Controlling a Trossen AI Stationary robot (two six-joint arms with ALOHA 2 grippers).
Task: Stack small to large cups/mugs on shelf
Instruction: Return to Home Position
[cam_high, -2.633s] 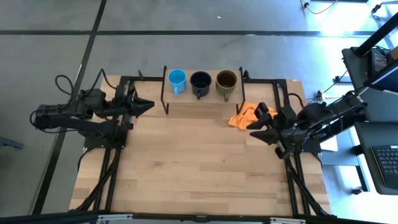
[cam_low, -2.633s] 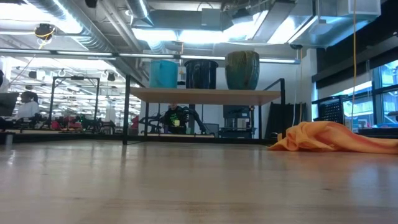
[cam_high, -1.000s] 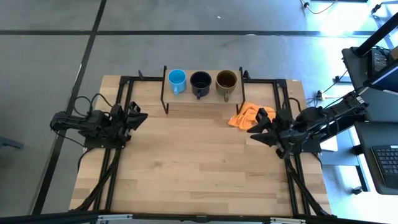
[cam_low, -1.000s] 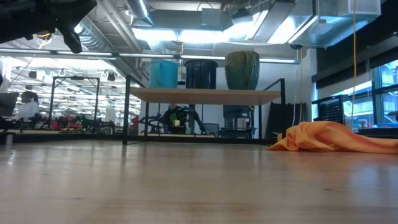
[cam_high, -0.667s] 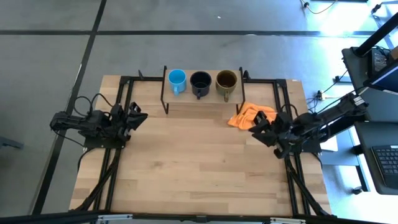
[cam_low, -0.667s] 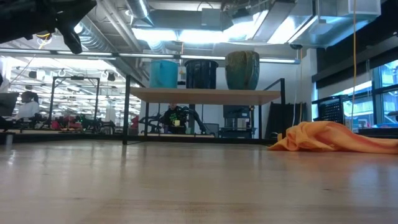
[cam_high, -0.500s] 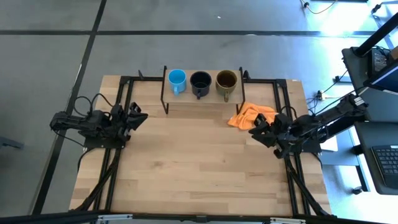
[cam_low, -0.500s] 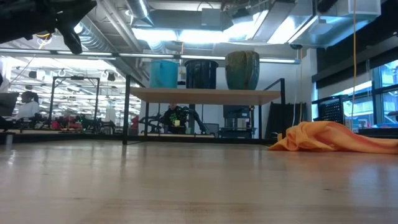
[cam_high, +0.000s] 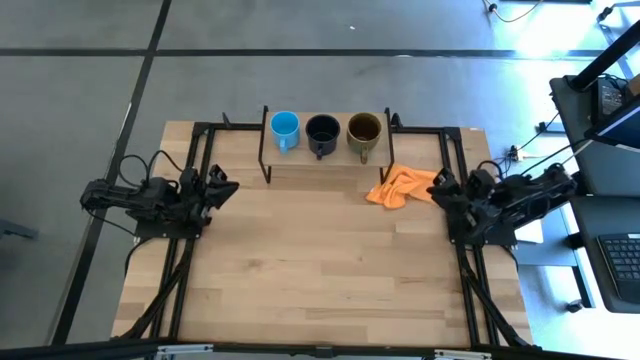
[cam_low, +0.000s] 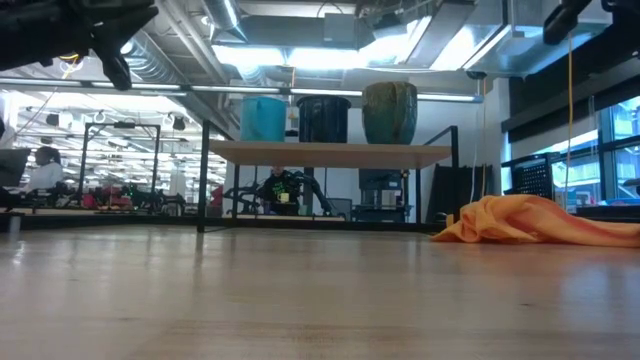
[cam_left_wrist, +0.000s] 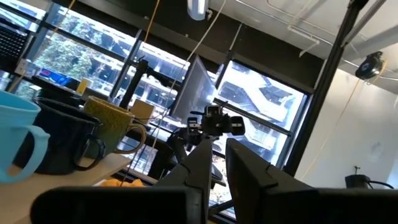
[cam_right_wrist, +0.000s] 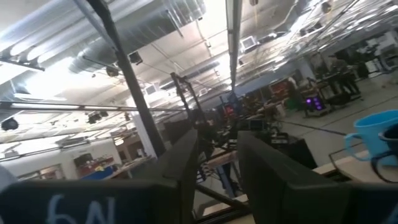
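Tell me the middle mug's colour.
The middle mug is black, clearest in the high view.

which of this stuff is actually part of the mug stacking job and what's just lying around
Part of the job: light-blue mug, black mug, olive mug, in a row on the shelf; left gripper and right gripper, at the table's sides.
Just lying about: orange cloth, on the table beside the shelf.

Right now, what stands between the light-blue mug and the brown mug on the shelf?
The black mug stands between the light-blue mug and the brown mug, touching neither, on the shelf; the high and low views both show it.
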